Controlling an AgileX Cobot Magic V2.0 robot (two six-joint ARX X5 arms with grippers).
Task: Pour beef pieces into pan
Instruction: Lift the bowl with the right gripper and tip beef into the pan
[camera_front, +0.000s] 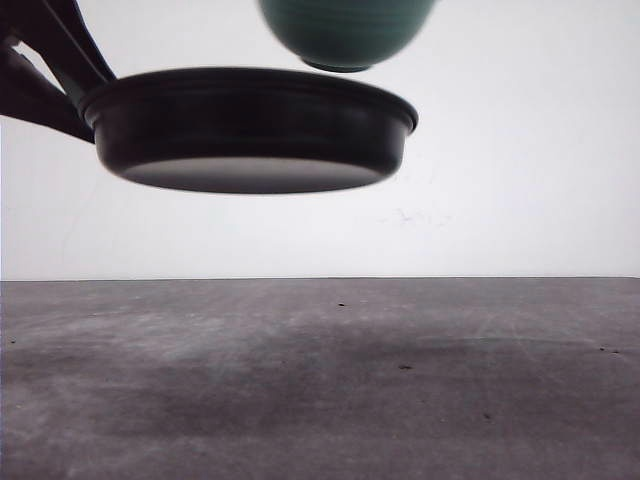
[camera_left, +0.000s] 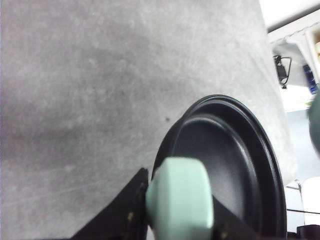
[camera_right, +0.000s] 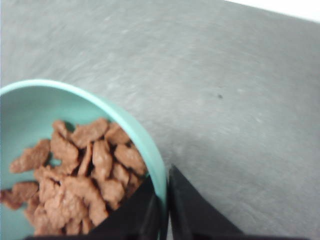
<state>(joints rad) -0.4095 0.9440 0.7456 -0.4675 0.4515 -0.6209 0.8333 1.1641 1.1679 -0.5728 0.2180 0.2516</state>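
The black pan (camera_front: 250, 125) hangs in the air above the grey table, held from the left by my left arm. In the left wrist view my left gripper (camera_left: 180, 210) is shut on the pan's mint-green handle (camera_left: 181, 200), and the pan's inside (camera_left: 225, 160) looks bare. A teal bowl (camera_front: 345, 30) hovers just above the pan's right part. My right gripper (camera_right: 164, 212) is shut on the bowl's rim (camera_right: 150, 150), one finger inside and one outside. The beef pieces (camera_right: 85, 175) lie heaped inside the bowl.
The grey table (camera_front: 320, 380) stretches below both raised vessels, with a few dark specks on it. A white wall stands behind. Past the table's far edge in the left wrist view there is clutter (camera_left: 300, 75).
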